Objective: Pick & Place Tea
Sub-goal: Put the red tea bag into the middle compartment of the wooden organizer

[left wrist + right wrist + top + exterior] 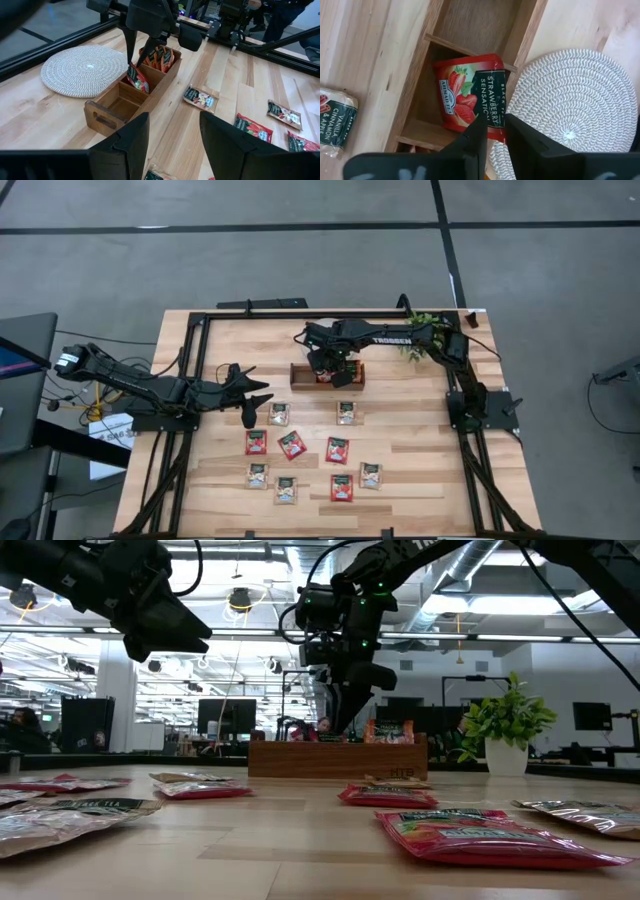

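My right hand (pixel 492 131) is dark, closing on a red sachet (pixel 472 95) printed with strawberries, a pale label and a black panel. The tray (pixel 131 98) is brown wood, the round mat (pixel 572 102) white woven rings, the counter (pixel 420 450) pale wood planks. The loose sachets (pixel 337 450) are red or cream.

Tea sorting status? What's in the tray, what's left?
Done: several red sachets stand in one end compartment of the wooden tray. Under way: the right gripper is closing on a strawberry sachet in the middle compartment. Left: nine sachets on the table; the other end compartment is empty. The left gripper hovers open near them.
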Motion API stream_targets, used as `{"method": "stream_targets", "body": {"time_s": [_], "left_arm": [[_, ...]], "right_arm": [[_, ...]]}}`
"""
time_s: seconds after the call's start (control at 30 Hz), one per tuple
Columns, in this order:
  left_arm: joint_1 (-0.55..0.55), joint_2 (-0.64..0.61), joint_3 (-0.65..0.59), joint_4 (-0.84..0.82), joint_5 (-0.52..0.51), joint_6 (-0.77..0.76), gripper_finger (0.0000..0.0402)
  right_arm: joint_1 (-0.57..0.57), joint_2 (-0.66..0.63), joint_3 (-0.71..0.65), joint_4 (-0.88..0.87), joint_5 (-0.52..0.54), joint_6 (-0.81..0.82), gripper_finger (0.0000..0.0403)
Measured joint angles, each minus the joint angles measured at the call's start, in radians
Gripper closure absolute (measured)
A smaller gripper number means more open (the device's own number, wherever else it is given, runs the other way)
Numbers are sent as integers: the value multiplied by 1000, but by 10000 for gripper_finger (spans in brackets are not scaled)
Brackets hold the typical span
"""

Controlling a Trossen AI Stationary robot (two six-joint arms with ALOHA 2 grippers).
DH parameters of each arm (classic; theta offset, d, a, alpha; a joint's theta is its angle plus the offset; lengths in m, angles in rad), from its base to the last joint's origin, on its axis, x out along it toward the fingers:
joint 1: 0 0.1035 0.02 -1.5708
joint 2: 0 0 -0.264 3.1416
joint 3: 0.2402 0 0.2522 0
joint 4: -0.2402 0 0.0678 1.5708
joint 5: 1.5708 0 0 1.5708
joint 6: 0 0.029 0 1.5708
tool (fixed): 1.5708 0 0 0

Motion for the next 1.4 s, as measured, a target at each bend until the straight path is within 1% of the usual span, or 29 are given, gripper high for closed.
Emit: {"method": "stream_targets", "body": {"time_s": [0.47,0.63,0.83,1.4], "left_arm": [[0,0,0,0,0,0,234],[0,0,0,0,0,0,234],[0,0,0,0,0,0,234],[0,0,0,0,-1,0,234]], "right_arm": [[1,0,0,-1,3,0,400],[1,0,0,-1,8,0,402],[9,0,0,-1,79,3,403],[7,0,0,-12,94,35,403]]}}
